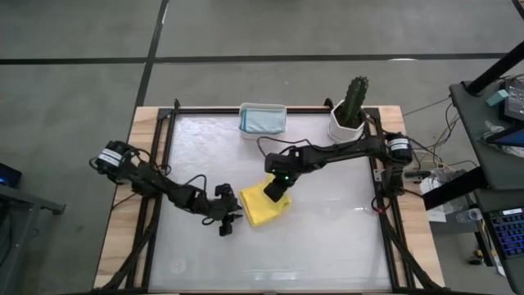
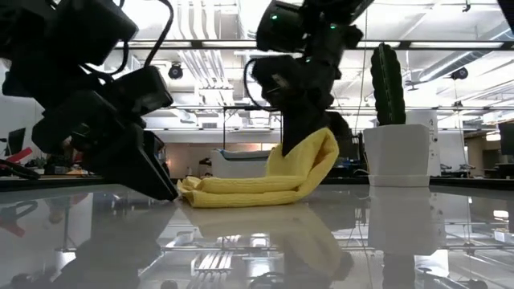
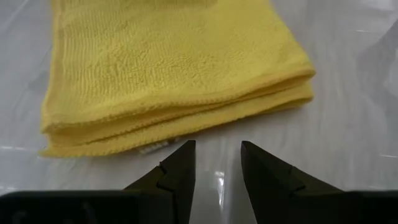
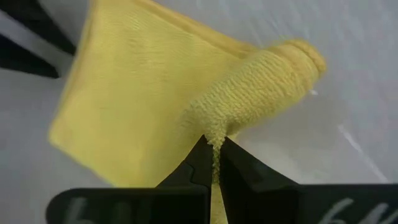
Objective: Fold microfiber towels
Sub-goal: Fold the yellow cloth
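A yellow microfiber towel (image 1: pixel 260 210) lies folded in several layers near the table's middle. My right gripper (image 4: pixel 214 152) is above its far right part, shut on a raised piece of it. My left gripper (image 3: pixel 217 162) stands open low over the table just off the towel's left edge (image 3: pixel 174 127); nothing is between its fingers and they are apart from the cloth. In the low view the towel (image 2: pixel 241 191) rests flat on its left part and climbs on the right to my right gripper (image 2: pixel 293 148). A pale blue towel (image 1: pixel 264 120) lies in the white tub. My right gripper pinches a bunched fold of the yellow towel (image 4: pixel 216 132) between its two fingers, at the towel's far right end. The fingers slant down from above. That end (image 2: pixel 315 152) is drawn up off the table in a rounded hump, while the rest lies folded on the table.
A white tub (image 1: pixel 263 129) stands at the table's far edge, middle. A cactus in a white pot (image 1: pixel 350 115) stands at the far right corner. Bare glossy tabletop (image 1: pixel 327 246) stretches toward the near and right sides.
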Motion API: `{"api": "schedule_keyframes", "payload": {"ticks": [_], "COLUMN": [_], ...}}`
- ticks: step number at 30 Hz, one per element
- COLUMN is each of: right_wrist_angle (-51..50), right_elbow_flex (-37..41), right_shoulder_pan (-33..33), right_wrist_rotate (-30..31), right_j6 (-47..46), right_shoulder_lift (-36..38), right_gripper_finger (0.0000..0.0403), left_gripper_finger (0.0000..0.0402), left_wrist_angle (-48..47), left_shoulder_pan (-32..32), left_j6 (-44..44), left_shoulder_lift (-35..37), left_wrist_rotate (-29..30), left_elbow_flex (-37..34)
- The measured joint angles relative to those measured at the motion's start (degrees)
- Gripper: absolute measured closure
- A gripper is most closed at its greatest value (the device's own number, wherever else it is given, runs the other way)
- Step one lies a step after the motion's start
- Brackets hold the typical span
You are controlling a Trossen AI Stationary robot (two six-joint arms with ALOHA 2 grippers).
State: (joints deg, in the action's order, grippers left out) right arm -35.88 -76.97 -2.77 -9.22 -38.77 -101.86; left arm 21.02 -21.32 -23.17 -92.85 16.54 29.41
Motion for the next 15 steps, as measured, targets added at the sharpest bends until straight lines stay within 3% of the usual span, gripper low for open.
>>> {"api": "schedule_keyframes", "payload": {"ticks": [8,15], "right_wrist_angle": [-4.1,-2.5], "right_elbow_flex": [-7.4,-9.4], "right_shoulder_pan": [2.0,4.1], "right_wrist_rotate": [1.8,1.9], "right_j6": [2.1,0.9], "right_shoulder_lift": [-4.5,-5.7], "right_gripper_finger": [0.0394,0.0394], "left_gripper_finger": [0.0288,0.0288], "left_wrist_angle": [1.5,1.6], "left_shoulder_pan": [0.0,0.1], "left_j6": [0.1,0.1], "left_shoulder_lift": [-0.5,-0.5], "left_wrist_rotate": [-0.3,-0.2], "left_elbow_flex": [-0.1,-0.2]}}
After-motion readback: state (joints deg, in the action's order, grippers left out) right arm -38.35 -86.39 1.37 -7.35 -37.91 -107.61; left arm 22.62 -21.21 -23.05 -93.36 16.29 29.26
